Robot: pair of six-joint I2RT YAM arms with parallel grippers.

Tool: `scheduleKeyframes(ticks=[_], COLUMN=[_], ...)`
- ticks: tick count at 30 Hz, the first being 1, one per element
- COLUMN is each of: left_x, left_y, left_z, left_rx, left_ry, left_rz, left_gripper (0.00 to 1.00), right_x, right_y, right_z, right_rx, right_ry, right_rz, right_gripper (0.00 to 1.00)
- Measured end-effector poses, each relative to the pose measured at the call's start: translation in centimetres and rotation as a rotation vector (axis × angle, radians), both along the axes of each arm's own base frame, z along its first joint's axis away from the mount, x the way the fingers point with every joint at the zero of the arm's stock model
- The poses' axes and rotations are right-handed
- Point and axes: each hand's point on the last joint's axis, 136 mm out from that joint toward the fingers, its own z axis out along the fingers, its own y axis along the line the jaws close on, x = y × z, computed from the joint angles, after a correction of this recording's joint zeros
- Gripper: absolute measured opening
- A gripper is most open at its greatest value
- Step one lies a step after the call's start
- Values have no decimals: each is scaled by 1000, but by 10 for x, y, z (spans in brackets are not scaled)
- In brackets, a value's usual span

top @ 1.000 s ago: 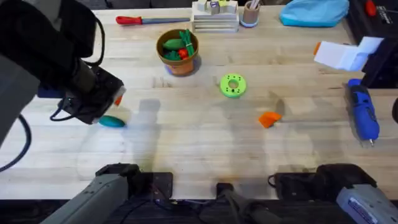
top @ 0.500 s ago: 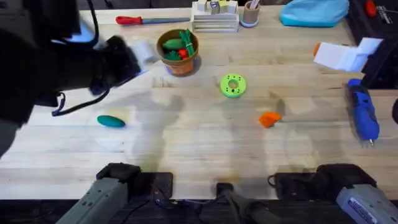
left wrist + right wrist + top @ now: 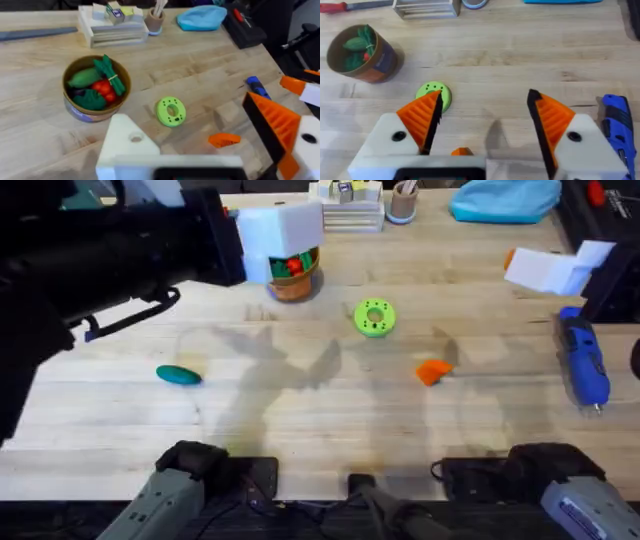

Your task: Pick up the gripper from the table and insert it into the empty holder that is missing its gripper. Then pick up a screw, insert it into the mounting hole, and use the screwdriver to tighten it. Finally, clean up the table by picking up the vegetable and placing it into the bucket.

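Note:
The small orange gripper (image 3: 433, 370) lies on the table (image 3: 330, 420), right of centre; it also shows as the orange gripper (image 3: 224, 140) and gripper (image 3: 462, 151). My left gripper (image 3: 280, 235) hangs open over the bucket (image 3: 290, 275). It carries one orange finger (image 3: 272, 122) and a bare white holder (image 3: 127, 145). My right gripper (image 3: 484, 120) is open with nothing between its fingers, at the table's right edge (image 3: 555, 268). The blue screwdriver (image 3: 585, 360) lies on the right. A teal vegetable (image 3: 180, 375) lies on the left. A screw is out of view.
A flat green ring (image 3: 375, 317) sits mid-table. Along the back edge are a red-handled tool (image 3: 230, 212), a white stack (image 3: 345, 205), a cup (image 3: 403, 200) and a blue cloth (image 3: 505, 200). The bucket (image 3: 95, 87) holds toy vegetables.
My left arm has risen from beside the teal vegetable and swung back and right, over the bucket. The vegetable stays on the table. The right arm has not moved.

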Motion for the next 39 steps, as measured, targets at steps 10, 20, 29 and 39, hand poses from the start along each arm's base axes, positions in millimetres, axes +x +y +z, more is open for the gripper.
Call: scheduleKeyframes(ticks=[10, 20, 29, 39], left_x=[-4, -12, -52, -65], left_y=[1, -1, -9, -7], left_z=[-7, -18, -76, -102], left_rx=[156, 197, 113, 24], left_ry=[-90, -411, -522, -597], left_rz=[-92, -119, -153, -130], left_gripper=[993, 993, 993, 993], right_x=[0, 0, 0, 0], right_y=[0, 0, 0, 0], right_z=[0, 0, 0, 0], right_rx=[0, 0, 0, 0], right_ry=[0, 0, 0, 0], right_rz=[0, 0, 0, 0], right_gripper=[992, 990, 990, 991])
